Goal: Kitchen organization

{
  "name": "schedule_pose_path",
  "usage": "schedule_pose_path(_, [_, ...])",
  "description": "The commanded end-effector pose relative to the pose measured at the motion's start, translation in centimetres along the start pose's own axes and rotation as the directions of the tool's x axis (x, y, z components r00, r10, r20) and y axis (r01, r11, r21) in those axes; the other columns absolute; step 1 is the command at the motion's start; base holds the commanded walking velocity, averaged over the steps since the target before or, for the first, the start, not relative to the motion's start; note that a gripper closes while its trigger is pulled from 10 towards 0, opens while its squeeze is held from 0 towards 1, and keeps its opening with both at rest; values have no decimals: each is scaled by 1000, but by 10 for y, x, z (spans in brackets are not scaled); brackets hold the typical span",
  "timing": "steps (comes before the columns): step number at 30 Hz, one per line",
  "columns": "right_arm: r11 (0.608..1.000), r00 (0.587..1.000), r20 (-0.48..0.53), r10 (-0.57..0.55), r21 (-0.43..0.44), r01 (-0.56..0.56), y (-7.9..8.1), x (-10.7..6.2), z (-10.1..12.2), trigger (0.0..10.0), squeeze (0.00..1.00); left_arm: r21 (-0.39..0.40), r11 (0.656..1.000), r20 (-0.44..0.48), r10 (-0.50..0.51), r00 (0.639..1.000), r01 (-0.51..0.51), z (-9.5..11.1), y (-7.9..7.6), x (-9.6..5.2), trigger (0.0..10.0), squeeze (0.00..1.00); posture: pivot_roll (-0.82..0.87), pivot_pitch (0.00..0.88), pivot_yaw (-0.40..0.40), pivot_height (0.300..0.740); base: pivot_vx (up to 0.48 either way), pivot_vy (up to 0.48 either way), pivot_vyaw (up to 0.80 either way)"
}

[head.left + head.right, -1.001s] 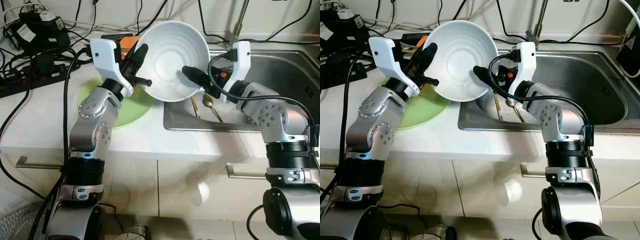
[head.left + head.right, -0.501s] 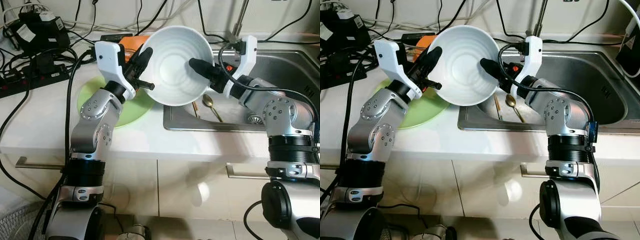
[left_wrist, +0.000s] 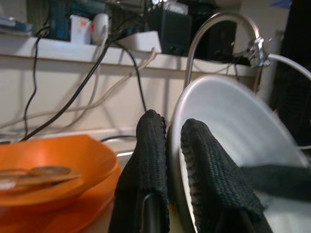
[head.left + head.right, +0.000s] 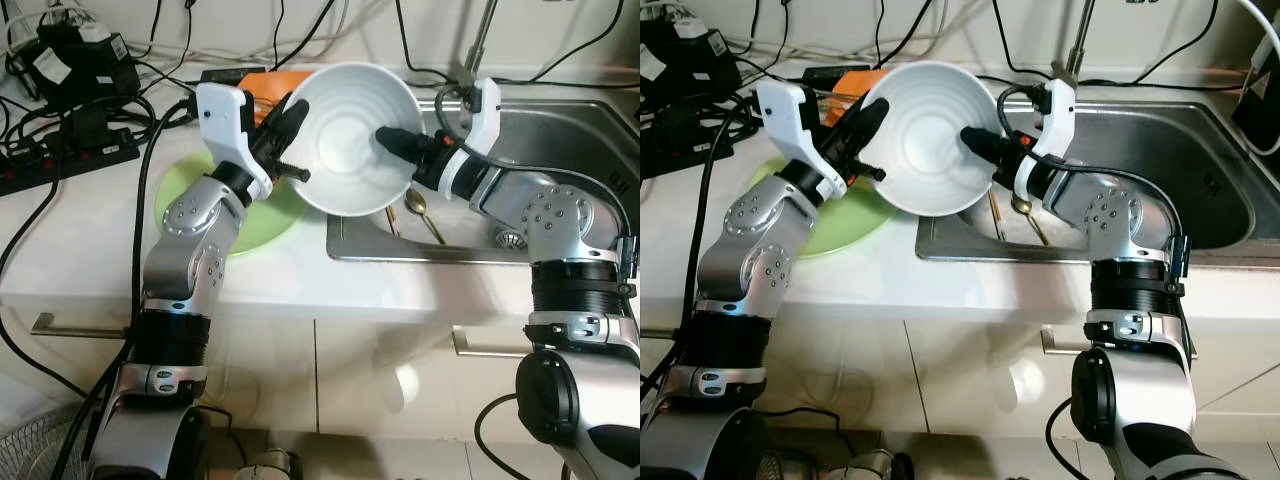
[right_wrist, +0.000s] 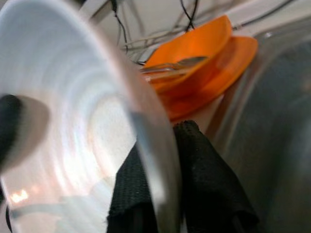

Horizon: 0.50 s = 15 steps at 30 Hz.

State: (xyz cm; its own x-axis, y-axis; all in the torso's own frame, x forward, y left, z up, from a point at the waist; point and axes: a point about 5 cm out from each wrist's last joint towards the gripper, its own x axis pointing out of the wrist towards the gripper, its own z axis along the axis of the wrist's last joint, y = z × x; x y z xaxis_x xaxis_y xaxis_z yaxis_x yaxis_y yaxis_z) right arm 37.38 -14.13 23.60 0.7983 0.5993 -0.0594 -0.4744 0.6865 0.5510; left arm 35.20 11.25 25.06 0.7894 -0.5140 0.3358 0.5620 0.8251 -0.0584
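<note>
Left eye view, bowl: a white bowl (image 4: 352,140) is held tilted in the air above the counter edge where it meets the sink (image 4: 560,150), its opening facing the camera.
Left eye view, left gripper: the left gripper (image 4: 285,120) is clamped on the bowl's left rim, one finger inside and one behind.
Left eye view, right gripper: the right gripper (image 4: 400,145) grasps the bowl's right rim, one black finger lying inside the bowl.
Left eye view, counter: a green plate (image 4: 235,215) lies on the white counter (image 4: 80,240) below the left arm; an orange bowl (image 4: 268,85) sits behind the white bowl.
Left eye view, sink: a spoon (image 4: 420,208) lies in the sink's basin beneath the bowl.
Right eye view: the same scene; a power strip (image 4: 670,135) and cables lie at the back of the counter on the left.
Left wrist view: two black fingers (image 3: 150,160) pinch the white bowl's rim; the orange bowl, with a utensil in it, stands on an orange plate (image 3: 63,204), and a faucet (image 3: 214,29) curves behind.
Right wrist view: the fingers (image 5: 204,170) are closed over the white bowl's rim, with the orange bowl and plate beyond.
</note>
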Motion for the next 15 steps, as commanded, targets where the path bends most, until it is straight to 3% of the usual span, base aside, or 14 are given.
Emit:
schedule_pose_path(1, [1000, 999, 47, 6, 20, -7, 5, 0, 13, 0, 0, -14, 998, 5, -53, 999, 54, 3, -6, 5, 10000, 1000, 42, 36, 31, 740, 0, 0, 0])
schedule_pose_path(10, [996, 992, 110, -68, 65, 61, -1, 0, 26, 0, 0, -30, 998, 29, -58, 998, 59, 9, -1, 11, 10000, 1000, 41, 36, 29, 740, 0, 0, 0])
schedule_pose_path(15, [987, 976, 157, -152, 67, 143, -14, -4, 34, 0, 0, -57, 989, 23, -132, 991, 133, 12, -7, 10, 10000, 1000, 42, 37, 28, 740, 0, 0, 0])
